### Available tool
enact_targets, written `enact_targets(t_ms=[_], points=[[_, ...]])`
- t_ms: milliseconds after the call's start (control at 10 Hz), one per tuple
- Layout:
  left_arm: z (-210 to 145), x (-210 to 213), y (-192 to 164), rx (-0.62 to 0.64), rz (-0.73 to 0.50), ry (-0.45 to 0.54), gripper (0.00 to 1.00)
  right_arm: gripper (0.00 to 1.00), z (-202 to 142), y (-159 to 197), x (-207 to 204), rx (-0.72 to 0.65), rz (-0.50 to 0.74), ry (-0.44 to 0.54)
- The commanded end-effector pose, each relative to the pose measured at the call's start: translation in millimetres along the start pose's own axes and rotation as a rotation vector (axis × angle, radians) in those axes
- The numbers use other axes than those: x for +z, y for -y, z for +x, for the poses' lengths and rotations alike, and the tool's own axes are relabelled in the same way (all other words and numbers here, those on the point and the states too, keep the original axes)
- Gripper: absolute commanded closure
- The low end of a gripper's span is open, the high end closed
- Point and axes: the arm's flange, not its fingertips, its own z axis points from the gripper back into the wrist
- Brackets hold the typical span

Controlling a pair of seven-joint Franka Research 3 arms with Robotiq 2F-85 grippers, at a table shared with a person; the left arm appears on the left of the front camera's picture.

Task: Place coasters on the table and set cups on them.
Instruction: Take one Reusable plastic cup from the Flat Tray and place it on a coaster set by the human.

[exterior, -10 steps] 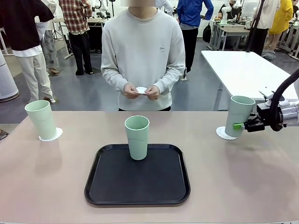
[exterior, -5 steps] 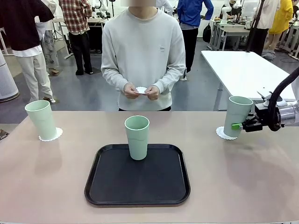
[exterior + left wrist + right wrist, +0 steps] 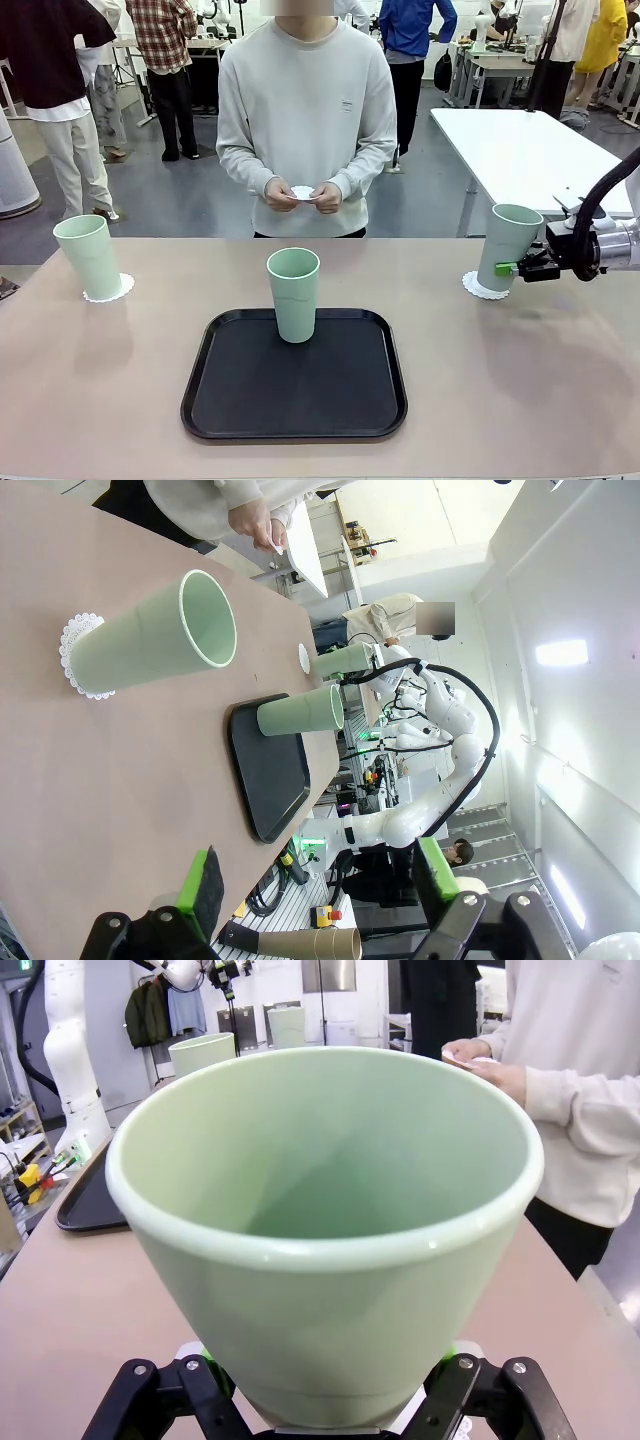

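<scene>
Here right gripper (image 3: 511, 269) clasps cup (image 3: 512, 238) (at coaster (image 3: 474, 288)); table (image 3: 500, 390) edge close.

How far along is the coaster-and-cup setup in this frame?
Done: left cup stands on the left coaster. In hand: right gripper grips a second cup at the right coaster, not yet released. Left: the person's hands hold the third coaster; the last cup stands on the black tray.
</scene>
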Motion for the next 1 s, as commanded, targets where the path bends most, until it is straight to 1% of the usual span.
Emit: enact_targets(t_ms=[0,300,900], points=[[1,1,3,0.006,-0.003,0.016,0.00,0.18,-2,11,-1,0.049,-0.024,-0.001],[1,1,3,0.006,-0.003,0.016,0.00,0.18,-7,13,-6,0.055,-0.029,-0.050],[1,1,3,0.006,-0.003,0.016,0.00,0.18,-19,23,-13,0.033,-0.033,-0.050]])
